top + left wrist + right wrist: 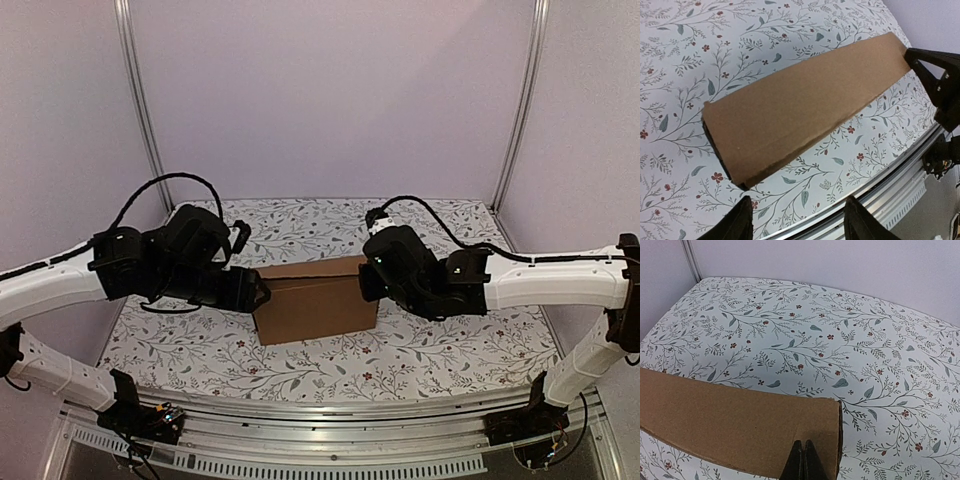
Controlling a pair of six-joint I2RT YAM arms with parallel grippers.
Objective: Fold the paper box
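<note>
The paper box (pixel 315 305) is a folded brown cardboard block standing on the middle of the floral table. My left gripper (pixel 262 292) is at its left end. In the left wrist view that gripper (pixel 798 200) is open, with only tablecloth between its fingers, and the paper box (pixel 800 110) lies just beyond the tips. My right gripper (pixel 365 280) is at the box's right end. In the right wrist view it (pixel 804 442) is shut, its tips pressed together over the top face of the paper box (pixel 730 420) near the right edge.
A floral cloth (pixel 450 340) covers the table. An aluminium rail (pixel 330 415) runs along the near edge. Purple walls and two metal posts (pixel 140 100) close in the back and sides.
</note>
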